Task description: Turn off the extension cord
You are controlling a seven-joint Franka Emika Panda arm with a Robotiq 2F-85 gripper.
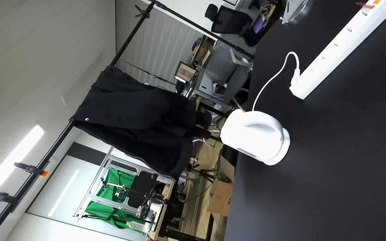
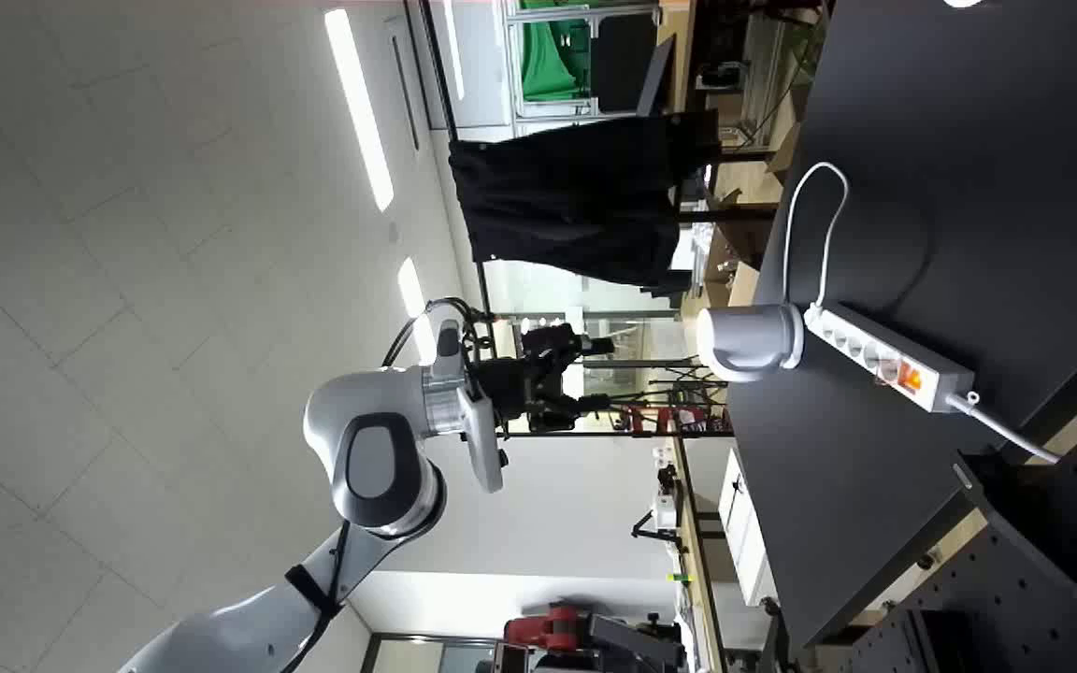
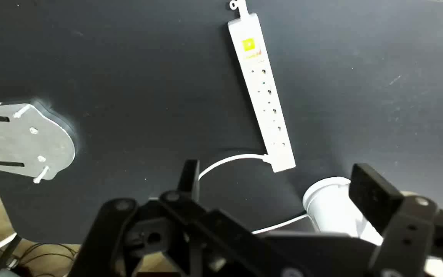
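Note:
The extension cord is a long white power strip lying on the black table; it shows in both exterior views and in the wrist view. Its switch is at one end, orange in an exterior view and yellowish in the wrist view. A thin white cable is plugged in at the opposite end. My gripper is open and empty, high above the table and apart from the strip. In the wrist view its fingers are wide apart, with the strip beyond them.
A white kettle stands near the strip's plug end; it also shows in the wrist view, partly behind a finger. Its cable loops to the strip. A metal plate lies at the table's edge. A black cloth hangs behind.

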